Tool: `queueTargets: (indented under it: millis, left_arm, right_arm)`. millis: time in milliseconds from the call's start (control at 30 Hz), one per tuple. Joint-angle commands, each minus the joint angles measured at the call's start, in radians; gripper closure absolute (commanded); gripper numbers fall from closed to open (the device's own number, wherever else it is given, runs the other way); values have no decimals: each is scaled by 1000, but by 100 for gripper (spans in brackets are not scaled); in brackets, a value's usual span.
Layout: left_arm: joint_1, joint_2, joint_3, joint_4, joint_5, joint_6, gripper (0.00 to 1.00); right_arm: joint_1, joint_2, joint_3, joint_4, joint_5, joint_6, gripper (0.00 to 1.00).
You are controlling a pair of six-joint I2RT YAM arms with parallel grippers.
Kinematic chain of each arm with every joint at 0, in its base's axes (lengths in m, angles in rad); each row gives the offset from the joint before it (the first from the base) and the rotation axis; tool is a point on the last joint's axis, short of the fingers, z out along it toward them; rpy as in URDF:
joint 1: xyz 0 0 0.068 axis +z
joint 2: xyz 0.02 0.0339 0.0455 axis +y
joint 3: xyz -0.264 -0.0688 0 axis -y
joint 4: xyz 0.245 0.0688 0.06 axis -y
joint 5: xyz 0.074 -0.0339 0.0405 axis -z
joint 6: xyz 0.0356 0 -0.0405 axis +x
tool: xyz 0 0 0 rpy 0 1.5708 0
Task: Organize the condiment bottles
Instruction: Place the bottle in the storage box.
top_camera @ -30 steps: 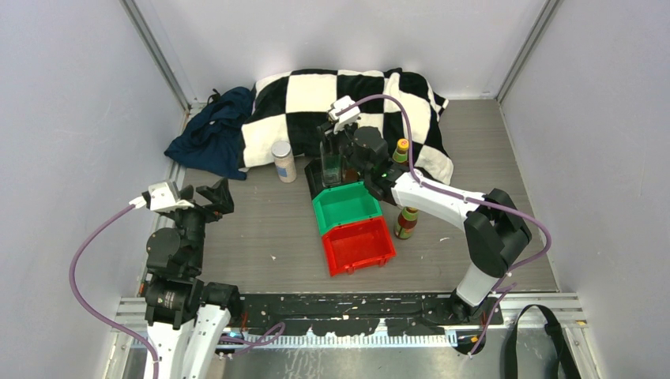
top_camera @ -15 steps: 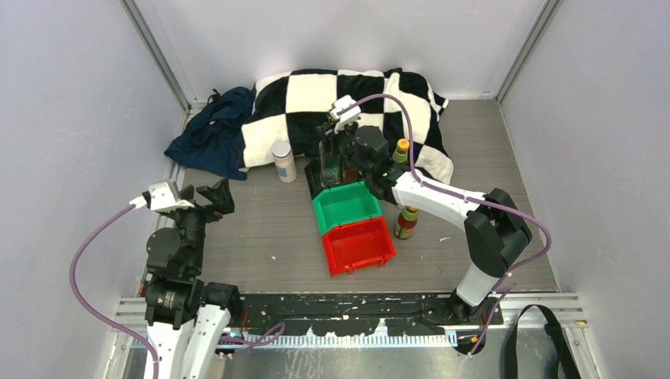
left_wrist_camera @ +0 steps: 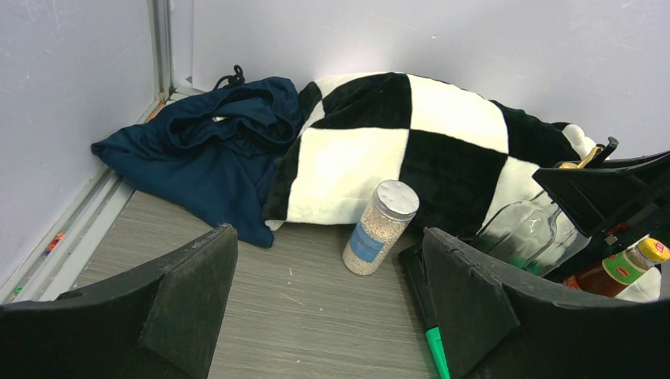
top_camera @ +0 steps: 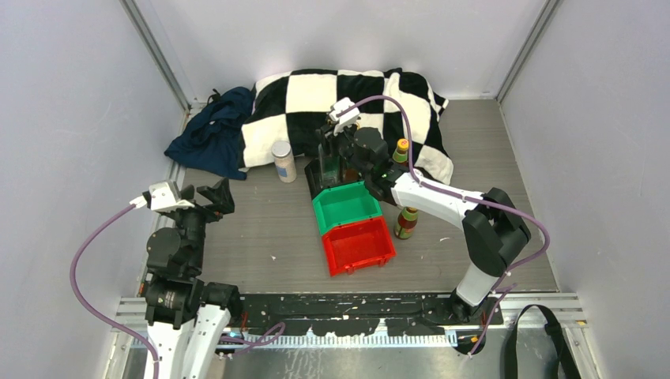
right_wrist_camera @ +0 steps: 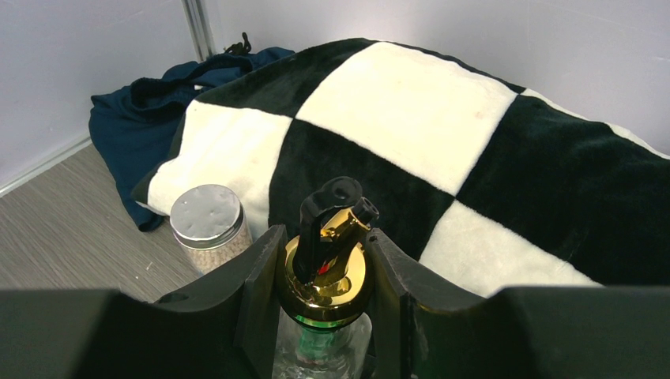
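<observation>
**Right hand pinching a tall glass bottle by its top at the black bin**

The right hand [right_wrist_camera: 322,260] is pressed together on the gold pourer top [right_wrist_camera: 328,278] of a tall clear glass bottle [top_camera: 330,167]; the bottle stands upright, its long axis vertical, straight below the fingers, at the black bin [top_camera: 314,180]; whether its base rests inside cannot be told. Green bin [top_camera: 346,207] and red bin [top_camera: 359,245] follow in a row toward the robot. The left hand [top_camera: 201,196] hovers spread and empty, well apart, so the right arm is much nearer. A silver-lidded shaker jar [top_camera: 283,160] stands left of the bins; two yellow-capped sauce bottles [top_camera: 406,223] stand to their right. The grey tabletop [top_camera: 261,221] has plain walls; a checkered blanket [top_camera: 348,87] and navy cloth [top_camera: 209,130] lie at the back.
</observation>
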Motion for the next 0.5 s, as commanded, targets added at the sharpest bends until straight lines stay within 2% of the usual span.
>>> queueTargets:
  millis: [0,467]
  left_arm:
    - [10,5,-2,60,15,-9,12]
    - [10,2,-2,60,16,-11,12]
  right_arm:
    - [-3,-24,22,159,-12,17,99]
    - [-3,-19,15,164,-19,22,99]
